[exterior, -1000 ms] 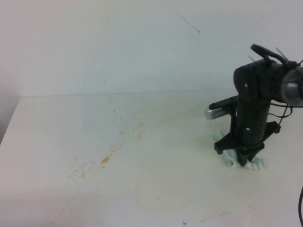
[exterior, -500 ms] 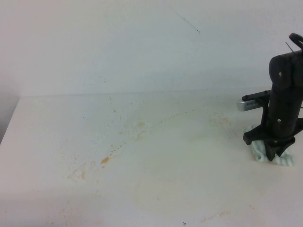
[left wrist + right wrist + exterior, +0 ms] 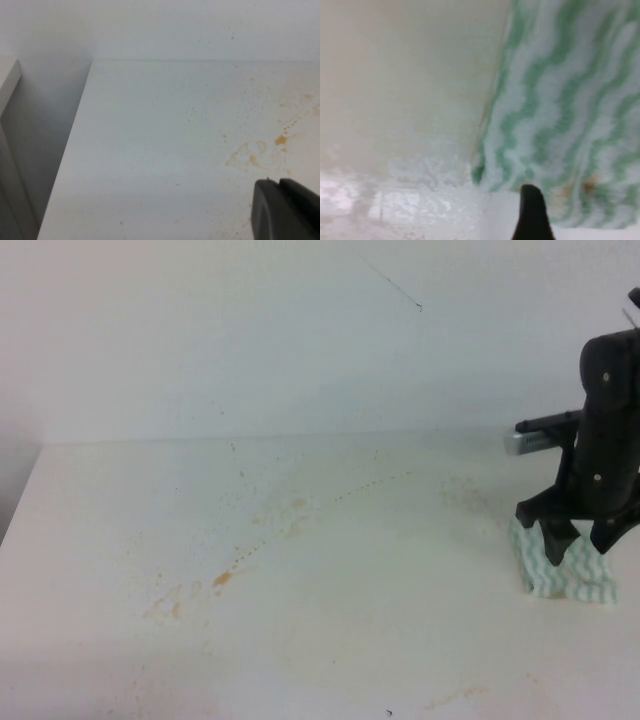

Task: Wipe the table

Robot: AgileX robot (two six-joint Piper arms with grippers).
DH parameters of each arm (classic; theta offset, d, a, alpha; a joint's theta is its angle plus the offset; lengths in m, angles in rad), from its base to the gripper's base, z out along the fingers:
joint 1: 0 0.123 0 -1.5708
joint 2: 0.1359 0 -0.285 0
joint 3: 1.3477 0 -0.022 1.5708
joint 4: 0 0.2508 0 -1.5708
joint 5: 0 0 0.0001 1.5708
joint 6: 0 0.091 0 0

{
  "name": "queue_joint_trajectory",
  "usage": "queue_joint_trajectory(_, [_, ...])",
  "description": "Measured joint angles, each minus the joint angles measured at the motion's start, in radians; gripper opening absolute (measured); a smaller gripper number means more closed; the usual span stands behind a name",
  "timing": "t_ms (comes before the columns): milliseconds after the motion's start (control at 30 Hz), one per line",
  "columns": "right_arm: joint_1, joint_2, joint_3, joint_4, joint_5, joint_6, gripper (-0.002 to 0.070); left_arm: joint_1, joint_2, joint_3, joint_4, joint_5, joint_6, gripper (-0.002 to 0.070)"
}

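Green-and-white wavy-striped cloth lies spread flat on the pale counter at about four o'clock in the high view, close to that view's right edge. Over the cloth's far edge the right hand points straight down. Its two black fingers stand apart, open and gripping nothing, with striped fabric showing between them. Whether the tips touch the cloth I cannot tell. In the right wrist view the stripes fill much of the picture, bare counter lies beside them, and a few brownish spots mark the fabric near a dark fingertip.

Orange-brown stains speckle the counter around eight o'clock, well apart from the cloth, and a faint dotted trail arcs away from them toward one o'clock.

The left hand shows only in its own wrist view, as a dark block above the counter near those stains — open or closed, I cannot tell.
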Motion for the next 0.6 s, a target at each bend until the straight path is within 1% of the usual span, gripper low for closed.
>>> queue_joint_trajectory(133, [0.0, -0.132, 0.004, 0.025, -0.055, 0.0, 0.0449, 0.0, 0.0, 0.0, 0.0, 0.0, 0.0, -0.0003])
queue_joint_trajectory(200, [0.0, -0.213, 0.012, 0.055, -0.086, -0.012, 0.042, 0.0, 0.0, 0.0, 0.0, 0.0, 0.0, -0.0003])
queue_joint_trajectory(267, [0.0, -0.306, 0.044, 0.093, -0.139, -0.025, 0.0351, 0.0, 0.0, 0.0, 0.0, 0.0, 0.0, -0.0003])
queue_joint_trajectory(300, [0.0, -0.363, 0.071, 0.119, -0.171, -0.038, 0.0295, 0.0, 0.0, 0.0, 0.0, 0.0, 0.0, -0.0004])
queue_joint_trajectory(367, [0.0, -0.472, 0.134, 0.172, -0.233, -0.07, 0.0163, 0.0, 0.0, 0.0, 0.0, 0.0, 0.0, -0.0003])
queue_joint_trajectory(433, [0.007, -0.601, 0.219, 0.226, -0.293, -0.106, 0.0076, 0.0, 0.0, 0.0, 0.0, 0.0, 0.0, -0.0003])
queue_joint_trajectory(500, [0.02, -0.734, 0.3, 0.25, -0.34, -0.125, 0.0032, 0.0, 0.0, 0.0, 0.0, 0.0, 0.0, -0.0003])
queue_joint_trajectory(600, [0.043, -0.916, 0.424, 0.267, -0.404, -0.14, 0.0011, 0.0, 0.0, 0.0, 0.0, 0.0, 0.0, -0.0003])
